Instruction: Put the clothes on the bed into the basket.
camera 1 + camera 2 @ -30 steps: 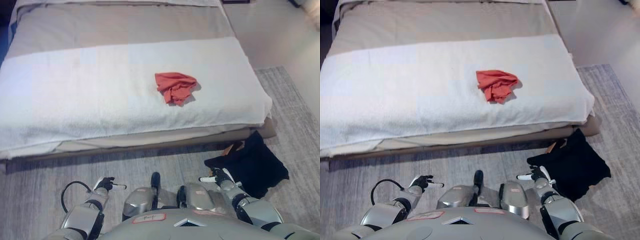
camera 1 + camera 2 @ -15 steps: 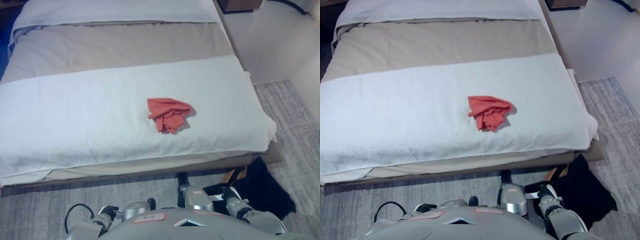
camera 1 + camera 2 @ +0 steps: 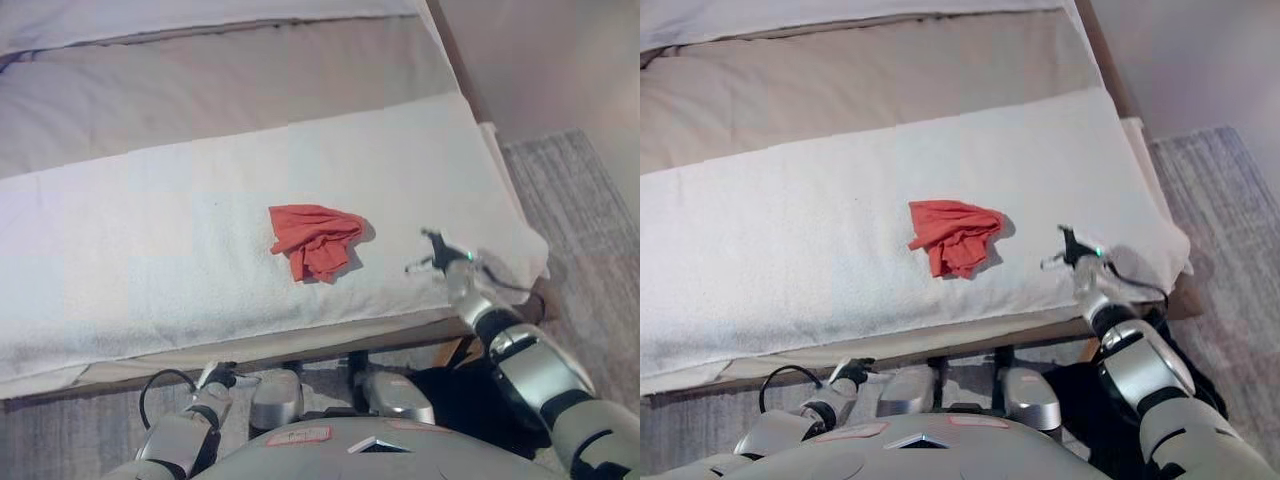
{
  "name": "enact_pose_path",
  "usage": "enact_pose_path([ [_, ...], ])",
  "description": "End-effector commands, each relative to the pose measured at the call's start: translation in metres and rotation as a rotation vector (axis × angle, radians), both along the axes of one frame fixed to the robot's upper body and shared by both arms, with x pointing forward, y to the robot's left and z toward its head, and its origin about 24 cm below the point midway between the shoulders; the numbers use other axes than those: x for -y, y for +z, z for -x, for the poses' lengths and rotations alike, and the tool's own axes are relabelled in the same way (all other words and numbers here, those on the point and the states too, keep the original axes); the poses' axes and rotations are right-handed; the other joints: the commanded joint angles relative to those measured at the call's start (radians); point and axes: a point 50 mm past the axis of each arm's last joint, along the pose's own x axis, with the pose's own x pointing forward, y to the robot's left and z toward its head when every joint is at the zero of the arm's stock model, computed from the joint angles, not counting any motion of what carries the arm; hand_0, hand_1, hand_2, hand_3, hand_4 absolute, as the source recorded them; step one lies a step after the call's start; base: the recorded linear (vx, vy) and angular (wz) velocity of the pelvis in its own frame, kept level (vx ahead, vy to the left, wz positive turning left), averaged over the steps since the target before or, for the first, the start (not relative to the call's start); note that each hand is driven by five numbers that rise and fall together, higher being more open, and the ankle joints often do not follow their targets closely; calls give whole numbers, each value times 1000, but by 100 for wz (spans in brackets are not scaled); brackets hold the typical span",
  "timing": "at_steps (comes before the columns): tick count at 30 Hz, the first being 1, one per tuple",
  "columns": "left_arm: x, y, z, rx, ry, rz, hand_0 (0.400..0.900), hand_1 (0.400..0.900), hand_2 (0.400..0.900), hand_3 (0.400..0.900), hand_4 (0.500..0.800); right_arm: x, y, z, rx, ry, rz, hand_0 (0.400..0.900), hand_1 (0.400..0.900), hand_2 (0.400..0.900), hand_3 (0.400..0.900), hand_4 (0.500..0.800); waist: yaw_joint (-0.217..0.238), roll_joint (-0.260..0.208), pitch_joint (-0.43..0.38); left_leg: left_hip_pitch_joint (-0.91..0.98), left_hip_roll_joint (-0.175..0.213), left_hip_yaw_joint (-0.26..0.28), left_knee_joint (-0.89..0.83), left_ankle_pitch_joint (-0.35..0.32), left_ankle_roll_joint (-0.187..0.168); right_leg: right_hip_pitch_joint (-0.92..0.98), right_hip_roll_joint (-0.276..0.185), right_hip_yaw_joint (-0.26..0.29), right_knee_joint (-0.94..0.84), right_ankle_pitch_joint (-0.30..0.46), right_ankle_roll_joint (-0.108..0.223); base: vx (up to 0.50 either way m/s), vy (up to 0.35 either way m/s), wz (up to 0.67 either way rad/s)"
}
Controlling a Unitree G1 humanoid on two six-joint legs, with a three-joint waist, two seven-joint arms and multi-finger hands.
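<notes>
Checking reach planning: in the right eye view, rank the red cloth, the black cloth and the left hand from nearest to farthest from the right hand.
1. Red cloth: on the bed, to the left of the right hand.
2. Black cloth: on the floor beside the bed, below the hand.
3. Left hand: low by the bed's near edge, far left.

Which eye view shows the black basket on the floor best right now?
Neither shows it well, but the right eye view is slightly better: the black basket shows as a dark patch under the bed's edge, either side of the right arm. The left eye view shows the basket as a similar patch, also largely hidden behind that arm.
</notes>
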Motion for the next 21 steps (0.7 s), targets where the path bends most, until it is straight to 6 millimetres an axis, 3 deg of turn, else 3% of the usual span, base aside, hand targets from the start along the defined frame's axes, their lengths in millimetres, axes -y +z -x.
enact_pose_path([
  [1,-16,4,-1,-8,46,-79,900,900,900,900,800,-49,58,-44,211,163,-5,900,900,900,900,800,25,-20,-9,-110,-3,-16,-26,81,15,-3,-118,35,38,-60,102,-8,51,-6],
  [4,-18,11,-22,42,45,-92,900,900,900,900,800,-62,88,-63,289,180,-14,900,900,900,900,800,35,-38,27,-143,-2,-12,-25,93,14,-50,-120,34,52,-52,101,-68,19,5],
  [8,-30,15,-25,59,87,-122,900,900,900,900,800,-88,115,-74,352,237,-47,900,900,900,900,800,51,-62,66,-169,-1,-29,-22,95,19,-88,-120,24,69,-47,101,-35,-3,12],
  [13,-42,21,-33,90,115,-153,900,900,900,900,800,-113,127,-79,356,275,-87,900,900,900,900,800,74,-80,100,-195,-6,-52,-20,101,22,-118,-118,8,91,-47,100,-14,-6,16],
  [19,-50,30,-47,137,124,-179,900,900,900,900,800,-130,123,-78,319,283,-133,900,900,900,900,800,94,-89,128,-223,-4,-77,-14,109,23,-142,-117,-8,108,-49,100,-38,-6,14],
  [21,-58,38,-60,180,134,-200,900,900,900,900,800,-137,129,-80,320,289,-148,900,900,900,900,800,109,-90,159,-255,-2,-94,-7,119,22,-175,-113,-16,130,-51,99,-99,-12,19],
])
